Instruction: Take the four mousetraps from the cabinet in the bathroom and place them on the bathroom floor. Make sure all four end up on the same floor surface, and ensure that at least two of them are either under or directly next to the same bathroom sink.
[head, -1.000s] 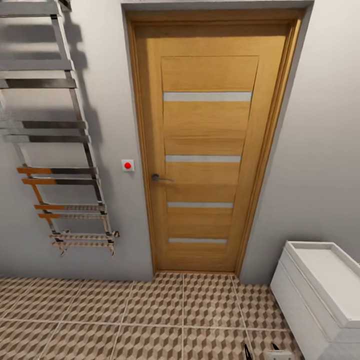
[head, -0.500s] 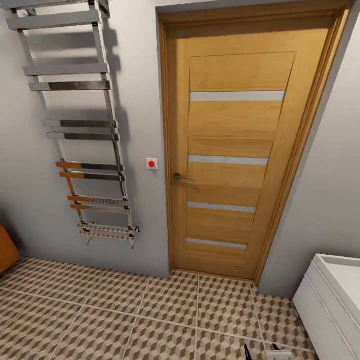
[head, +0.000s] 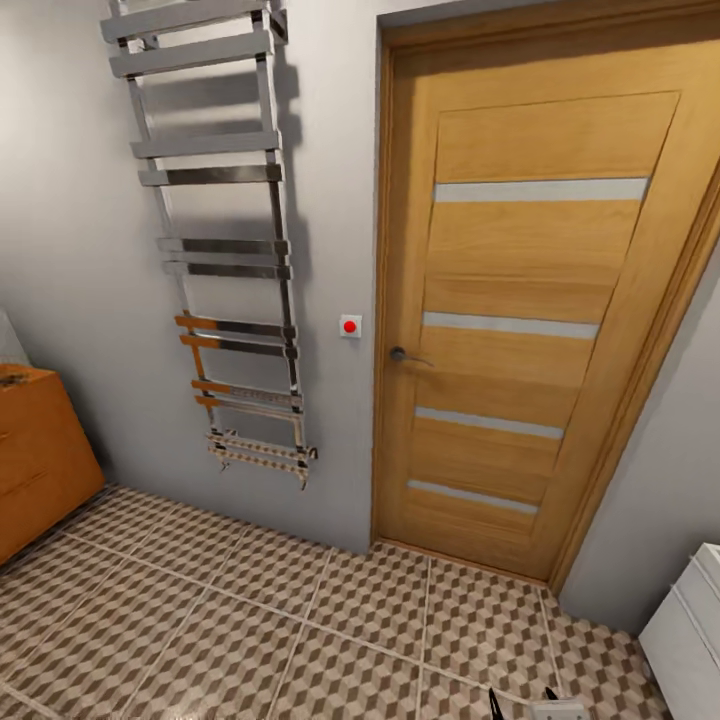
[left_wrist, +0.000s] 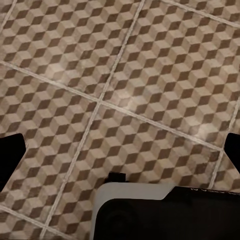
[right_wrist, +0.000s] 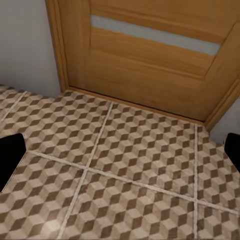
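What looks like a mousetrap is in view. A corner of the orange-brown cabinet (head: 40, 460) stands at the far left of the head view, with that small dark item on its top. The white boxy sink vanity (head: 690, 630) pokes in at the lower right corner. The cube-patterned bathroom floor (head: 250, 620) spreads between them. My left gripper (left_wrist: 120, 155) hangs open over bare tiles, its dark fingertips (left_wrist: 10, 160) far apart. My right gripper (right_wrist: 120, 152) is also open and empty, above tiles close to the door's foot.
A wooden door (head: 540, 320) with a lever handle (head: 400, 354) is ahead, closed. A chrome towel radiator (head: 225, 250) hangs on the grey wall left of it, with a red-dot switch (head: 350, 326) between them. Part of my base (left_wrist: 165, 210) shows under the left wrist.
The head camera has swung left: the door has slid rightward in the picture, the cabinet has come in at the left, and the vanity has nearly left at the right.
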